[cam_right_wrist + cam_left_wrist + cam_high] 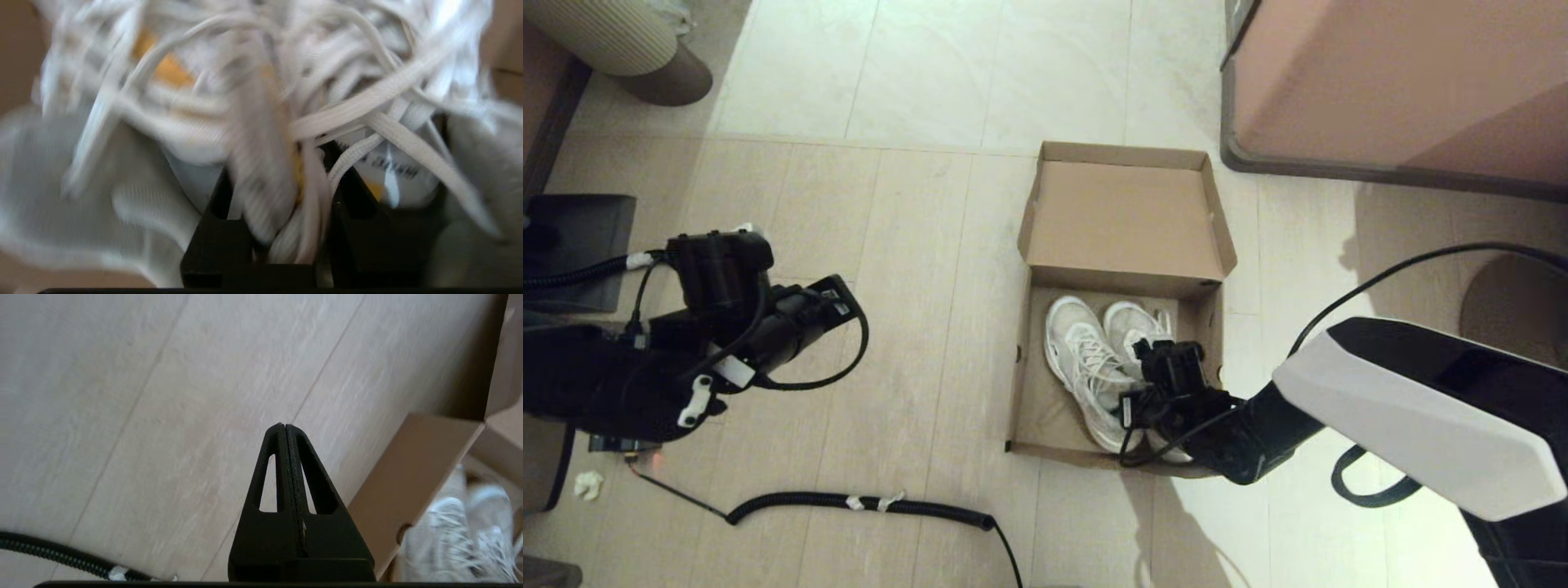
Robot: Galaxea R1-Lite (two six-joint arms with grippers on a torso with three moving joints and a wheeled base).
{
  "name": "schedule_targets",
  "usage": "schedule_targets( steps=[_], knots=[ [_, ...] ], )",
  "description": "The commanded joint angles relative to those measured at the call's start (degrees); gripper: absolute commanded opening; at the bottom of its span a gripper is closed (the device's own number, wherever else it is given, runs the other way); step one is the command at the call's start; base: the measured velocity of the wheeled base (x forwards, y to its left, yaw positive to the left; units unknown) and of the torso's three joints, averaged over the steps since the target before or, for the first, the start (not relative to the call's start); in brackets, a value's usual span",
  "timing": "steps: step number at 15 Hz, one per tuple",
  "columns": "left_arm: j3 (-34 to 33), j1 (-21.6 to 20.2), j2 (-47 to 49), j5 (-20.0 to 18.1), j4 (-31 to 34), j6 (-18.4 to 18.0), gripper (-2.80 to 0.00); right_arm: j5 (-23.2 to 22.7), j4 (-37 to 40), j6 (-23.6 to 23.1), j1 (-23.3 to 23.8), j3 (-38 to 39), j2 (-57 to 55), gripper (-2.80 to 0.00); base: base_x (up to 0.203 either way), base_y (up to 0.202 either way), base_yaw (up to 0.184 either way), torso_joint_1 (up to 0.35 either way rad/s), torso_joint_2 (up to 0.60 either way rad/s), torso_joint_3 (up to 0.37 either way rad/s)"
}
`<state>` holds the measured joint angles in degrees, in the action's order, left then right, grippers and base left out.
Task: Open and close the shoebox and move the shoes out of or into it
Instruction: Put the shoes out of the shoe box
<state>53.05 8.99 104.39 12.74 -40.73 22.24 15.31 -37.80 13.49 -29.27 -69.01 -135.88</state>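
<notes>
The brown cardboard shoebox stands on the floor with its hinged lid flipped back and open. Both white sneakers lie side by side inside it, toes toward the lid. My right gripper reaches down into the box over the right-hand shoe. In the right wrist view this gripper is shut on a bunch of white shoe fabric and laces, with a yellow tag between the fingers. My left gripper hangs shut and empty above bare floor to the left of the shoebox; the sneakers show past its wall.
A large pinkish-brown cabinet stands just right of the lid. A black coiled cable lies on the floor in front of the left arm. A ribbed round stand is far left, a black pad beside it.
</notes>
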Motion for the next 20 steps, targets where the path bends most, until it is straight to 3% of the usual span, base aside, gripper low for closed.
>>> schedule_targets(
  steps=[1,4,7,12,16,18,20],
  knots=[
    [0.2,-1.0,-2.0,0.1,-0.2,0.1,-2.80,-1.0,3.7,0.2,-0.2,1.8,8.0,-2.80,0.000,0.000,0.000,0.000,0.00,0.000],
    [-0.1,-2.1,-4.7,-1.6,-0.1,0.1,-2.80,-4.8,10.3,1.5,-0.4,4.0,16.9,-2.80,0.000,0.000,0.000,0.000,0.00,0.000],
    [-1.1,-2.1,-5.7,-1.7,-0.1,0.1,-2.80,-8.2,20.7,5.5,-1.2,4.7,26.7,-2.80,0.000,0.000,0.000,0.000,0.00,0.000],
    [-7.2,-3.1,-8.8,-1.7,-0.5,0.2,-2.80,-9.1,32.9,8.8,-0.8,8.4,45.1,-2.80,0.000,0.000,0.000,0.000,0.00,0.000],
    [-15.3,-3.4,-12.2,-1.9,-0.6,0.4,-2.80,-8.5,37.3,8.8,13.7,13.3,54.2,-2.80,0.000,0.000,0.000,0.000,0.00,0.000],
    [-16.2,-3.4,-12.5,-2.3,-0.6,0.5,-2.80,-8.5,37.6,7.7,22.6,14.5,54.4,-2.80,0.000,0.000,0.000,0.000,0.00,0.000],
    [-17.0,-3.1,-12.5,-2.4,-1.1,0.5,-2.80,-8.9,37.5,6.6,27.7,15.1,51.2,-2.80,0.000,0.000,0.000,0.000,0.00,0.000]
  ],
)
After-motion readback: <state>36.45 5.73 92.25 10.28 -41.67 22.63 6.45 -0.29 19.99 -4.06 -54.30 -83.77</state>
